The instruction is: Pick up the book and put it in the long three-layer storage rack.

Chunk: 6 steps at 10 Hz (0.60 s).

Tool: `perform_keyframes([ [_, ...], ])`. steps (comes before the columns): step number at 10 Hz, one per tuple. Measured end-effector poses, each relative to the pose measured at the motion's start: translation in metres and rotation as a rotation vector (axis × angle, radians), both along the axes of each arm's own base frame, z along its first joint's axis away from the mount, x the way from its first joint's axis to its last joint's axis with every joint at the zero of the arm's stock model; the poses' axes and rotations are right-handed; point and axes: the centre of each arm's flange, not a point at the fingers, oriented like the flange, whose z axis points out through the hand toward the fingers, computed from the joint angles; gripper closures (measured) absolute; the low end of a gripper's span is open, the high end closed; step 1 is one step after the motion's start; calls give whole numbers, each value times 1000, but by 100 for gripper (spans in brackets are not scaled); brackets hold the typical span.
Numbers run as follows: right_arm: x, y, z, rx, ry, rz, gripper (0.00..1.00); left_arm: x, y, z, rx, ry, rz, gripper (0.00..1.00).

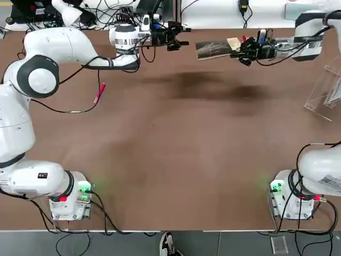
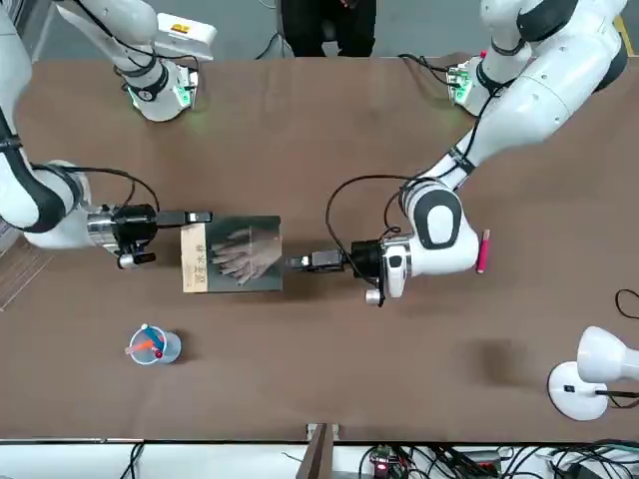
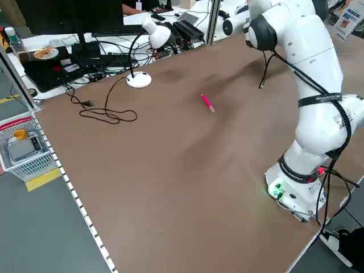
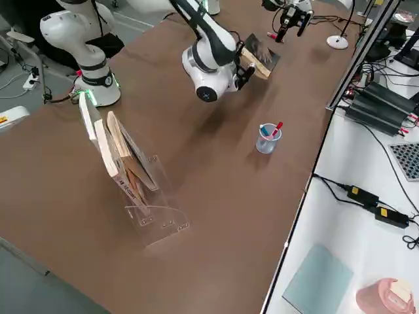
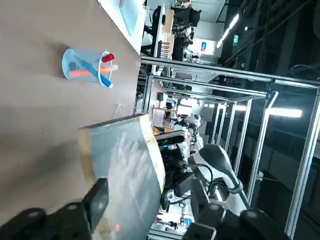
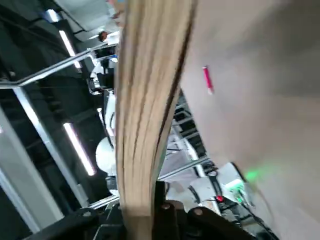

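Bench [image 1: 176, 160]: brown top carrying everything; both arm bases stand along its near edge.
Rack [image 4: 134, 176]: the long three-layer storage rack stands well away from the book, out past the right arm on the robot's right; its clear slanted panels already prop up a few flat tan items.
Right arm: reaches across to the book's tan-strip end, which is the end nearer the rack.
Left arm: stretched toward the book's other end, the one farther from the rack.
Book [image 2: 233, 253]: lifted clear of the bench, cover facing up, casting a shadow on the top below it.
Right hand [image 2: 197, 217]: pinching the book at its tan edge; its wrist view shows the page block caught between the fingers.
Left hand [image 2: 297, 262]: fingers spread, their tips just off the book's dark edge, gripping nothing.
Pen cup [image 2: 153, 345]: small clear cup with pens on the bench near the book.
Pink pen [image 1: 99, 92]: lies loose on the far side of the left arm from the book.
Progress: pick-up looks done and the book appears handed to the right hand alone; judged from this, carrying it over to the rack and slotting it between the panels is all that remains.
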Motion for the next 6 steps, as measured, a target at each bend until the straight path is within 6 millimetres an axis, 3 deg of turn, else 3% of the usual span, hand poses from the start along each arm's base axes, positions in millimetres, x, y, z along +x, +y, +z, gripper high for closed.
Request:
perform_keyframes([
  [6, 3, -67, 53, -164, -37, -7, 85, 11, 9, 10, 96, -72, 60, 29],
])
